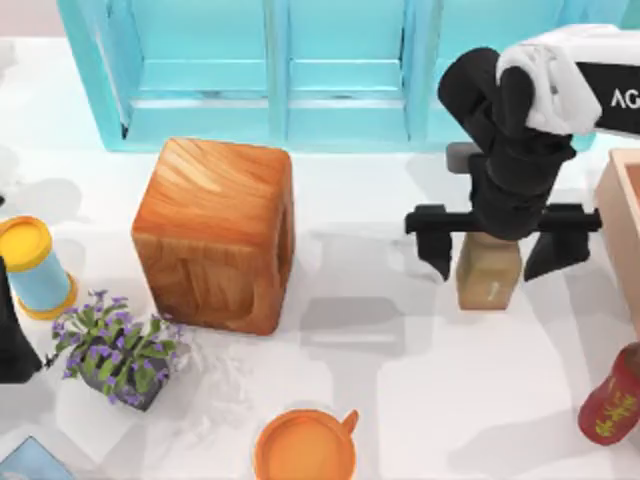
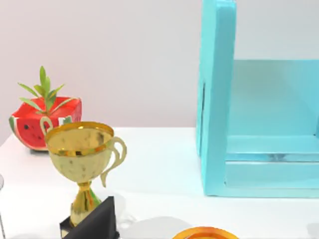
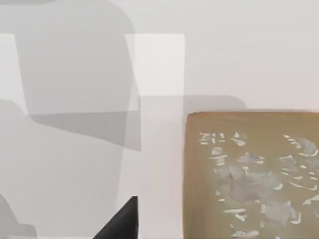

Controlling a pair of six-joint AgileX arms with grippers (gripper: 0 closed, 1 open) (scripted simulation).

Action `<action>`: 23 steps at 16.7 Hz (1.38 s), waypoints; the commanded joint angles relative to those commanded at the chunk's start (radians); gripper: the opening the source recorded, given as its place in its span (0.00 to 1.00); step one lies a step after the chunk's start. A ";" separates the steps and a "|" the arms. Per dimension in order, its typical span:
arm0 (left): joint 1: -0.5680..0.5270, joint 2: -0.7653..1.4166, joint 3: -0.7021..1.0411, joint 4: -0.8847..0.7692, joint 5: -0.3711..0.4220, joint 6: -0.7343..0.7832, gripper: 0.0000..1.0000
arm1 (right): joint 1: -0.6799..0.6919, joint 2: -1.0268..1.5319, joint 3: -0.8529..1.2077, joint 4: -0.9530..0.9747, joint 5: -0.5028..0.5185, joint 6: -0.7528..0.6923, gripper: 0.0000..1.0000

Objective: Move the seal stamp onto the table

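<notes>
White glossy table (image 1: pixel 400 400) with a turquoise shelf cabinet (image 1: pixel 280 70) along the far edge. Right gripper (image 1: pixel 497 255) hangs over the right part of the table, fingers spread wide, one black fingertip either side of the seal stamp (image 1: pixel 488 278) with clear gaps, so it is released and grasping nothing. Seal stamp stands upright on the tabletop, tan block with a faint mark on its side, just in front of the cabinet's right end. Right wrist view shows the stamp's top (image 3: pixel 251 174) close up with pale flecked marks, white table around it, and one dark fingertip (image 3: pixel 122 221) apart from the block.

Large orange-brown wooden cube (image 1: pixel 215 235) sits left of centre, well apart from the stamp. Purple-flowered potted plant (image 1: pixel 118 350) near the cube's front left corner. Yellow-and-blue cylinder (image 1: pixel 35 265) at the left edge. Orange cup (image 1: pixel 305 445) at the front centre. Dark red bottle (image 1: pixel 612 400) with yellow characters at the right edge, wooden box edge (image 1: pixel 620 230) just behind it.

Left arm (image 1: pixel 12 340) parked at the left edge; cannot tell its fingers. Left wrist view: gold trophy (image 2: pixel 84 159), watermelon-shaped planter (image 2: pixel 40 122), cabinet side.
</notes>
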 joint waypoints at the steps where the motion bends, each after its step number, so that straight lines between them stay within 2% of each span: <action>1: 0.000 0.000 0.000 0.000 0.000 0.000 1.00 | 0.000 0.000 0.000 0.000 0.000 0.000 1.00; 10: 0.000 0.000 0.000 0.000 0.000 0.000 1.00 | -0.002 0.001 0.039 -0.039 0.000 0.002 1.00; 18: 0.000 0.000 0.000 0.000 0.000 0.000 1.00 | -0.004 -0.023 0.440 -0.478 0.000 -0.002 1.00; 23: 0.000 0.000 0.000 0.000 0.000 0.000 1.00 | -0.007 -0.040 0.541 -0.581 0.000 -0.005 1.00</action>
